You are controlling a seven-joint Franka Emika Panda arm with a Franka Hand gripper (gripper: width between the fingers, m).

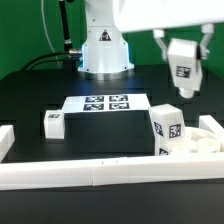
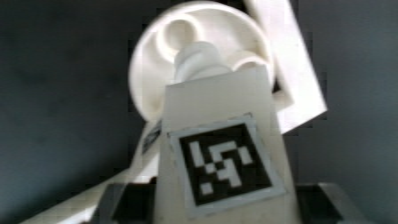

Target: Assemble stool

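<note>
My gripper [image 1: 182, 78] is raised at the exterior view's upper right, shut on a white leg block [image 1: 182, 68] with a black-and-white tag. In the wrist view the same block [image 2: 217, 150] fills the space between my dark fingers [image 2: 135, 200], my gripper [image 2: 222, 205] closed on its sides. The round white seat [image 1: 205, 143] lies below at the exterior view's right, in the rail corner, and shows under the held block in the wrist view [image 2: 178, 45]. A second leg block [image 1: 167, 128] stands upright at the seat's near-left edge. A third leg block [image 1: 53, 122] lies at the left.
The marker board [image 1: 105, 103] lies at the table's middle, in front of the robot base [image 1: 105, 50]. Long white rails run along the front [image 1: 100, 172] and at the left [image 1: 6, 142]. A rail also shows beside the seat in the wrist view [image 2: 299, 80].
</note>
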